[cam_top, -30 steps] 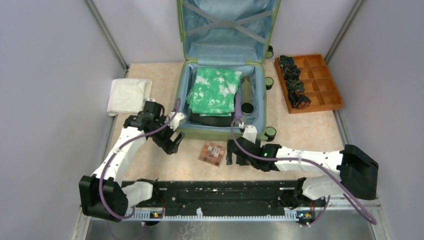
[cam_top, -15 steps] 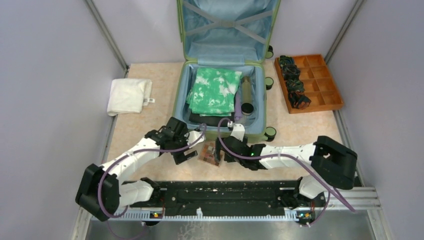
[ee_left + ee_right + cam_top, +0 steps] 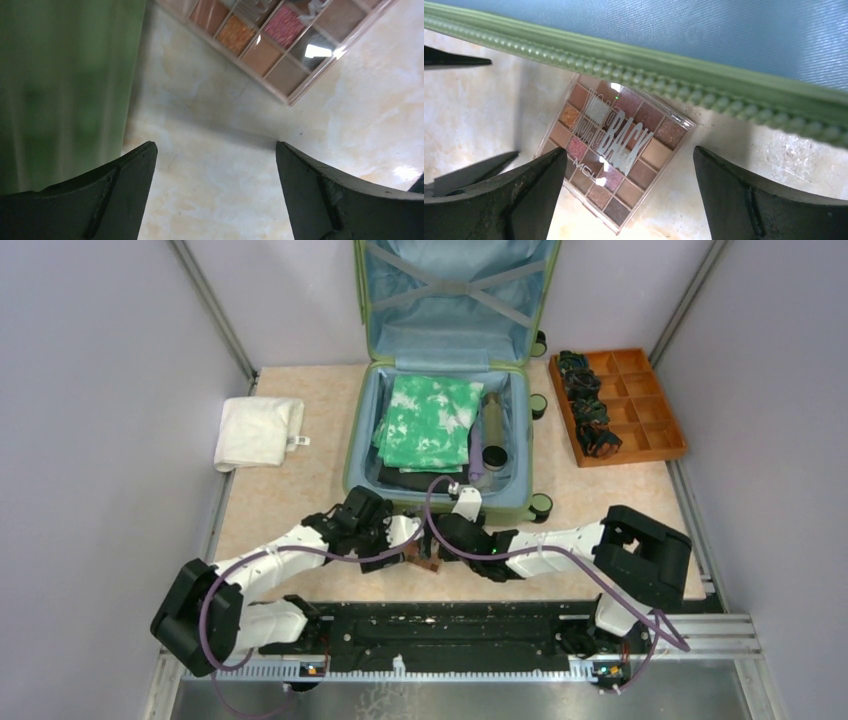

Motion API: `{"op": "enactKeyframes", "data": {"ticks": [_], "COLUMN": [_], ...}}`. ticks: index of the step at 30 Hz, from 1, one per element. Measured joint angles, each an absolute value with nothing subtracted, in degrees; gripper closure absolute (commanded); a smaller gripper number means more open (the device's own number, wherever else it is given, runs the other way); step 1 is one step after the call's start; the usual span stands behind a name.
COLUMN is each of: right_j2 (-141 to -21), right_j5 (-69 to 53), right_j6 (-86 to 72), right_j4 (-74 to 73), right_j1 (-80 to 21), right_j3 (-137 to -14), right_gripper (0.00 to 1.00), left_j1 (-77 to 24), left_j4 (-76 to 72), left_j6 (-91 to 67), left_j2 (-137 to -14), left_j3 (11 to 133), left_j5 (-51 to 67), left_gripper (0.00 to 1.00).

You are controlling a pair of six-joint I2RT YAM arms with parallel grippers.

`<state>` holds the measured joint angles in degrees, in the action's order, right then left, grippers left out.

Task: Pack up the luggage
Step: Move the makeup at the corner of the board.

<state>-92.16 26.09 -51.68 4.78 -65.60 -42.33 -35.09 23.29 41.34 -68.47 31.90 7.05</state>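
Note:
The luggage (image 3: 359, 430) lies open at the back centre, its blue-lined lid (image 3: 455, 300) upright against the wall. Inside are a green-and-white cloth (image 3: 430, 420) and a dark tube (image 3: 492, 425). An eyeshadow palette (image 3: 422, 560) lies on the table just in front of the luggage. My left gripper (image 3: 398, 537) is open and empty at the palette's left; its wrist view shows the palette (image 3: 260, 35) ahead and the green shell (image 3: 60, 75) beside it. My right gripper (image 3: 438, 540) is open over the palette (image 3: 616, 150), its jaws (image 3: 631, 170) on either side of it, next to the luggage rim (image 3: 649, 75).
A folded white towel (image 3: 258, 432) lies at the back left. An orange compartment tray (image 3: 650, 410) with dark cords (image 3: 585, 405) stands at the back right. The left gripper's fingertips (image 3: 469, 172) show at the left of the right wrist view.
My left arm has swung from the luggage's left side to the palette. My right gripper has moved left and forward over the palette. Both stay open.

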Motion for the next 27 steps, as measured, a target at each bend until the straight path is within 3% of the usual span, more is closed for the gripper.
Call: {"op": "enactKeyframes", "data": {"ticks": [4, 8, 13, 15, 19, 20, 27], "right_j2": [-91.22, -85.27, -80.27, -79.75, -79.02, -79.02, -81.91], "right_j5": [26.39, 26.24, 26.26, 26.11, 25.85, 25.87, 27.81], "right_j6": [-53.3, -58.96, -64.97, -66.57, -70.13, -70.57, -72.05], "right_j4": [9.98, 12.49, 9.56, 8.84, 8.21, 8.19, 9.85], "right_j1": [-65.6, -65.58, -65.58, -65.58, -65.6, -65.6, -65.56], "right_j3": [-39.18, -31.92, -27.35, -27.24, -27.27, -27.27, -28.36], "right_gripper": [0.16, 0.31, 0.77, 0.9, 0.96, 0.96, 0.97], "left_j1": [-35.99, -36.23, -36.49, -36.49, -36.49, -36.49, -36.51], "left_j4": [19.97, 18.94, 18.04, 17.98, 18.06, 18.13, 16.88], "left_j6": [41.47, 40.66, 38.59, 37.63, 36.18, 35.97, 34.3], "left_j2": [-66.0, -65.04, -67.16, -68.55, -70.61, -70.91, -74.76], "left_j3": [29.19, 27.92, 28.23, 28.93, 30.02, 30.2, 32.88], "left_j5": [10.52, 13.78, 16.82, 17.63, 19.09, 19.27, 17.93], "left_gripper": [0.09, 0.23, 0.47, 0.6, 0.9, 0.94, 0.95]}}
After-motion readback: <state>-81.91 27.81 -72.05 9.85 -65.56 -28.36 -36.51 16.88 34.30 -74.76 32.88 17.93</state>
